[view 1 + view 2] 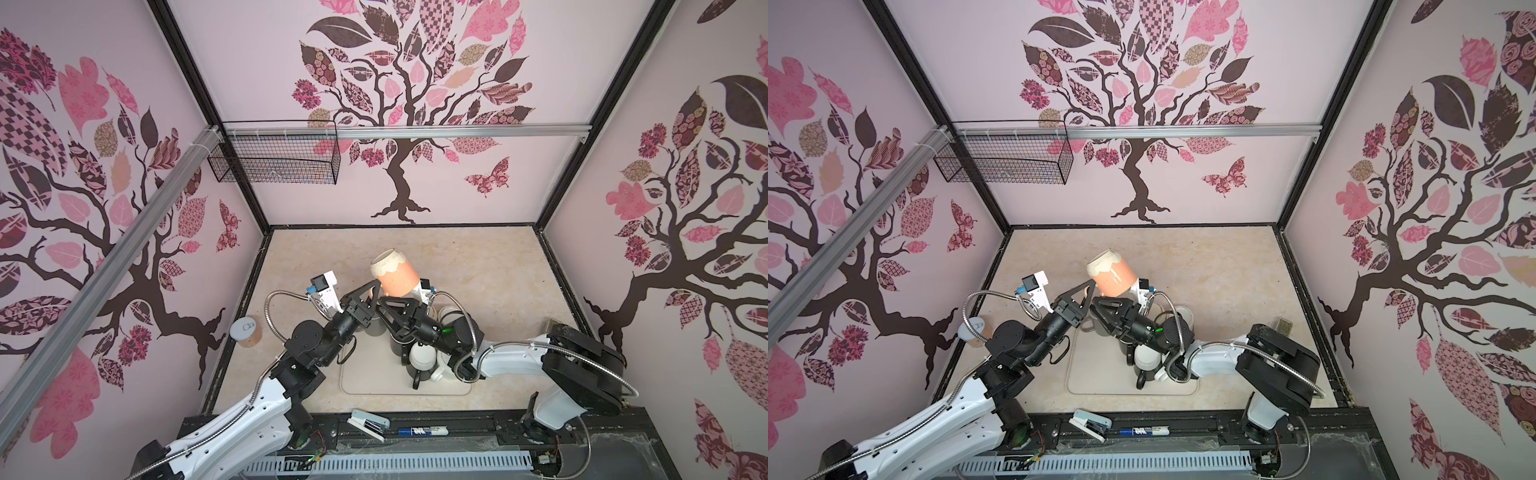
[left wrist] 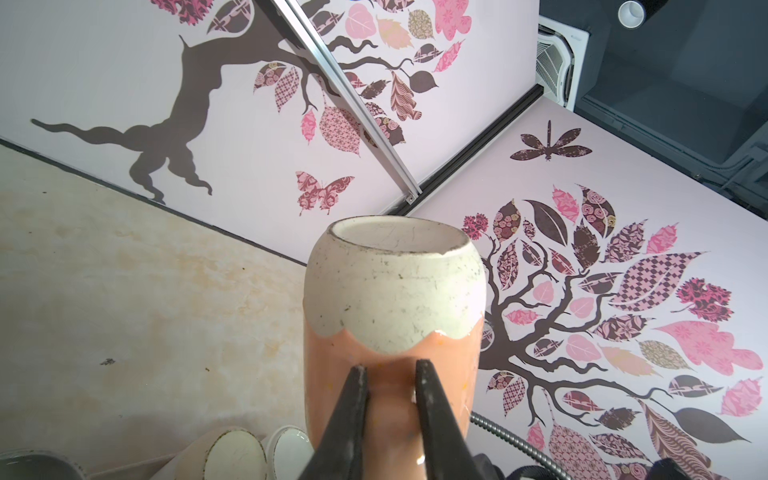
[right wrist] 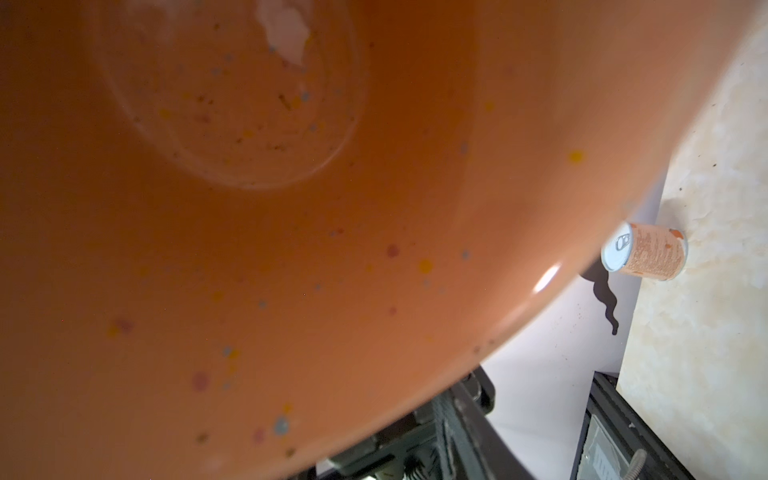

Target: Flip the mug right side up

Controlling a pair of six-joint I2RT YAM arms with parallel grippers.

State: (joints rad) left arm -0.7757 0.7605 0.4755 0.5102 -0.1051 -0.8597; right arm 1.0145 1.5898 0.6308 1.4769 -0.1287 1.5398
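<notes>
Orange speckled glaze of the mug (image 3: 374,249) fills the right wrist view, base ring showing, dark gripper jaw parts visible at the bottom edge. On the left gripper (image 2: 390,370) the jaws are all but shut, pinching a narrow orange part of the mug below its cream scalloped band; it looks like the handle, not confirmed. In both top views the right gripper (image 1: 385,300) sits against the mug's base end; whether its jaws grip or merely touch cannot be told. Both top views show the mug (image 1: 397,274) held clear of the table (image 1: 490,266), tilted, mouth toward eleven o'clock, base toward five. At six o'clock from it, a pale tray (image 1: 365,376) carries several other mugs (image 1: 422,357), largely hidden under the arms. Well apart at nine o'clock of the tray, a can (image 1: 246,331) stands upright near the left wall. At six o'clock of the tray, on the black front rail, a stapler (image 1: 368,422) and a marker (image 1: 422,431) lie side by side.
</notes>
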